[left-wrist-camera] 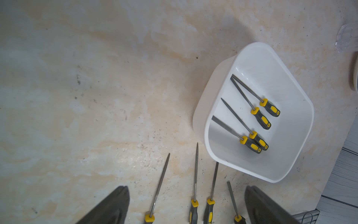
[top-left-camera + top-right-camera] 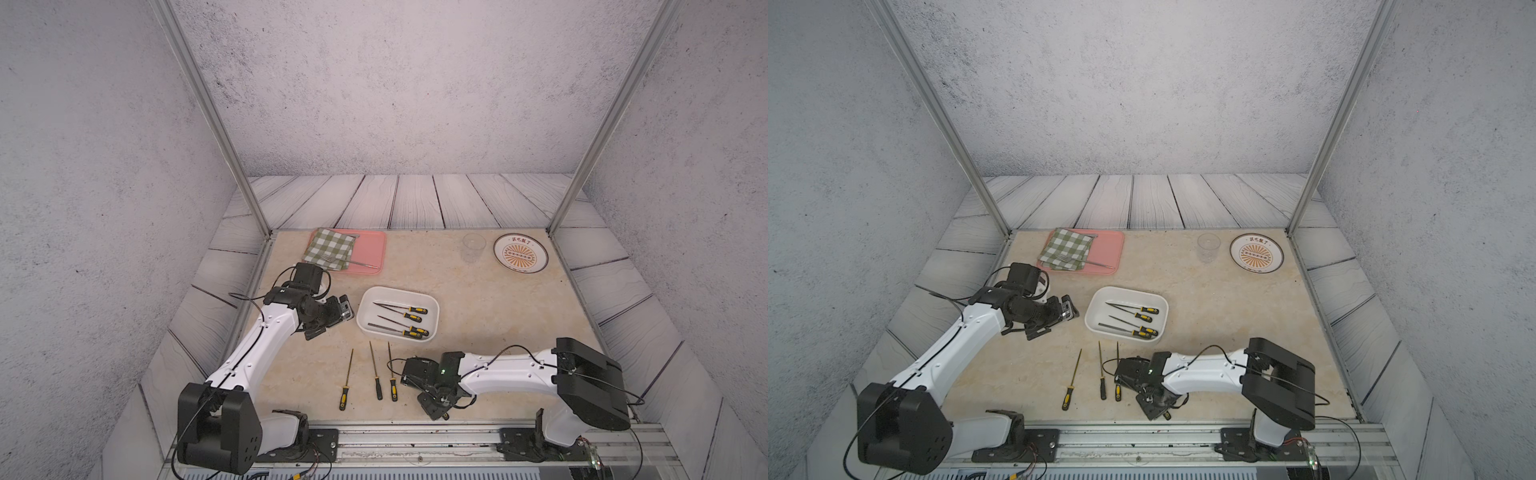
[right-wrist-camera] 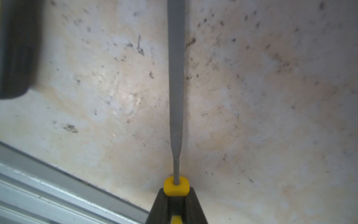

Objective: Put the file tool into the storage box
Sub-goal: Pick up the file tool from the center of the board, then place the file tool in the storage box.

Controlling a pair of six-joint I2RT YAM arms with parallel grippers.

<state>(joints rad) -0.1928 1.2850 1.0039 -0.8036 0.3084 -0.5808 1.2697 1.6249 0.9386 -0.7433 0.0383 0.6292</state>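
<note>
- The right gripper [image 3: 176, 195], on the near side of the storage box [image 2: 376, 299], is clenched on the yellow-collared handle of a flat file [image 3: 175, 77]. We cannot tell whether it is lifted.
- We judge the step as pickup. The next move calls for a lift and a carry over the box rim, clear of the three loose files [image 2: 375, 370] lying near the box.
- The left gripper [image 1: 186, 188], beside the box, hangs with jaws spread and empty.
- The box holds four files [image 2: 411, 309].
- Beyond the box, a pink tray [image 2: 370, 249], clear cup [image 2: 473, 245] and patterned plate [image 2: 520, 253] stand on the beige marbled tabletop [image 2: 498, 316], with grey speckled walls [image 2: 395, 83] behind.
</note>
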